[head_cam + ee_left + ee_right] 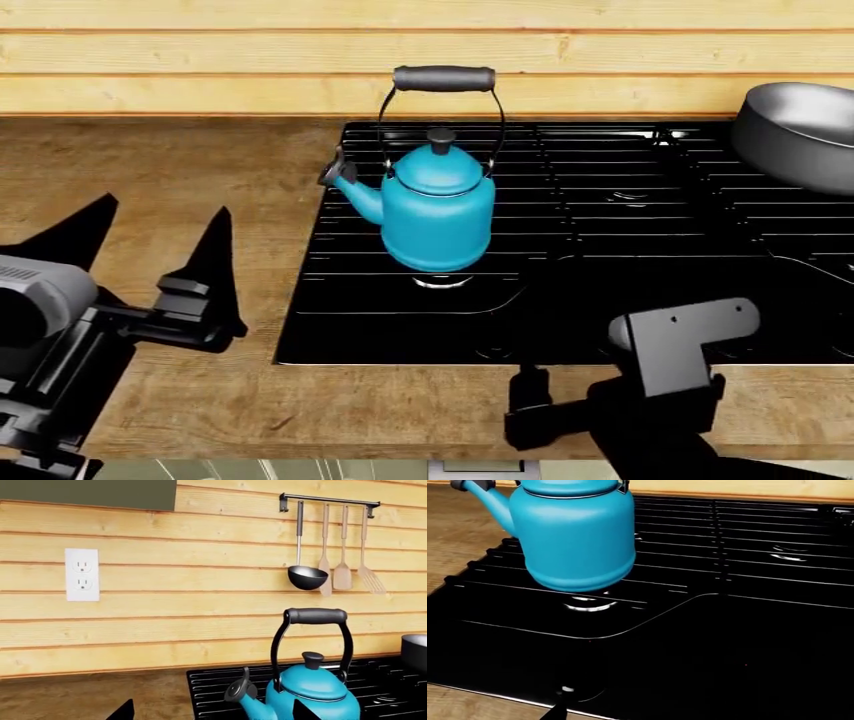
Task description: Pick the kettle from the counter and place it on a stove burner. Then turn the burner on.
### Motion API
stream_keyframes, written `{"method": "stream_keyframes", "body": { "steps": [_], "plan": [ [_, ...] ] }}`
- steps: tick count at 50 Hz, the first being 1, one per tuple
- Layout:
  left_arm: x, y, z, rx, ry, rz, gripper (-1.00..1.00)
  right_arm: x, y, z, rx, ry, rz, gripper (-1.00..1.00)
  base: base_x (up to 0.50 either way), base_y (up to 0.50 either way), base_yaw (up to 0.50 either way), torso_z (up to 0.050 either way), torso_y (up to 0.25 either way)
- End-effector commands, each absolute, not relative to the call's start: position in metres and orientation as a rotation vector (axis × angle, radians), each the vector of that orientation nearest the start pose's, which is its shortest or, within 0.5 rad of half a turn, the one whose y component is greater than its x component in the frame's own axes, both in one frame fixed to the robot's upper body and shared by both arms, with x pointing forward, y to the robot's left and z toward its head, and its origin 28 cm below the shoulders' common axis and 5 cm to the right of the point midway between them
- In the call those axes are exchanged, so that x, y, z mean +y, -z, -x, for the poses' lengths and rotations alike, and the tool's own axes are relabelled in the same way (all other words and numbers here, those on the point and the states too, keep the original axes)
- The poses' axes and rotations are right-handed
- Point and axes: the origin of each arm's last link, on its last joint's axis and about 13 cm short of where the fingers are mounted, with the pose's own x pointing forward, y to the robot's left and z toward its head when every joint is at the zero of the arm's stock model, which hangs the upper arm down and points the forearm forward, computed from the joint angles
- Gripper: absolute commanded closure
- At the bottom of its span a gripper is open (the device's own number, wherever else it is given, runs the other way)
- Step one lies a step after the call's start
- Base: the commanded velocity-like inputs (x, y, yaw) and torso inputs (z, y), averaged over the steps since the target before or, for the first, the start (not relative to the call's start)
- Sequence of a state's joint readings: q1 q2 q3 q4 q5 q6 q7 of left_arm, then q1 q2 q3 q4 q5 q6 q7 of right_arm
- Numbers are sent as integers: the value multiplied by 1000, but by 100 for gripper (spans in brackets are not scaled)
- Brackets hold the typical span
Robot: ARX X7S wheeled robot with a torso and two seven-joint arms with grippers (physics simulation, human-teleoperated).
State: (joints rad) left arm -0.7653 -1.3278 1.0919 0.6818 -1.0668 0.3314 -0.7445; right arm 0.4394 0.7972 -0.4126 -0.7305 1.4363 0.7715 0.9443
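**A:** Where is the kettle [434, 205] now?

**B:** Upright on the grate bars of the black cooktop [641, 250], over the front-left stove burner [443, 282], whose shiny cap shows just under its base. Its spout points away from the grey steel pot [798, 130], toward the wooden desk [174, 190]. Nothing is touching it.

**A:** And the grippers?

**B:** The left gripper [158, 258] hovers over the desk beside the cooktop, fingers spread wide and holding nothing. The right gripper [534, 415] sits at the cooktop's front edge; I can't tell how its fingers stand, since only one dark tip shows in the wrist view.

**A:** If the kettle needed moving, how would it handle?

**B:** I'd judge it rigid and fairly light if empty. The glossy round body looks slippery, so take the dark bar [316, 615] topping the wire handle. It may swing beneath that grip.

**A:** What's left?

**B:** Placement looks done. Turning the burner on remains; a small knob-like part [566, 690] shows near the cooktop's front edge.
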Motion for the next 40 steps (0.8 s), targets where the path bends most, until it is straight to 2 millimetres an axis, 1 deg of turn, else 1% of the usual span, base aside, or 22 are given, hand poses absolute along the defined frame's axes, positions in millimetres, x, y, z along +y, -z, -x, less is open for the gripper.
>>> {"method": "stream_keyframes", "body": {
  "steps": [1,9,13,18,27,33,40],
  "plan": [
    [272,-205,-184,-250,191,40,-100,-103,-166,-184,354,-224,36,-100,0,0,0,0,0],
    [273,-203,-186,-242,186,31,-100,-97,-164,-191,351,-258,7,-100,0,0,0,0,0],
    [273,-203,-185,-238,187,28,-100,-95,-159,-193,350,-270,-9,-100,0,0,0,0,0],
    [273,-203,-186,-238,183,25,-100,-94,-157,-196,341,-272,-20,-100,0,0,0,0,0],
    [272,-205,-188,-236,189,13,-100,-93,-147,-200,353,-284,-38,-100,0,0,0,0,0],
    [272,-204,-188,-234,187,14,-100,-93,-148,-204,341,-280,-41,-100,0,0,0,0,0],
    [273,-204,-187,-228,182,13,-100,-91,-144,-205,357,-297,-38,-100,0,0,0,0,0]
  ]
}}
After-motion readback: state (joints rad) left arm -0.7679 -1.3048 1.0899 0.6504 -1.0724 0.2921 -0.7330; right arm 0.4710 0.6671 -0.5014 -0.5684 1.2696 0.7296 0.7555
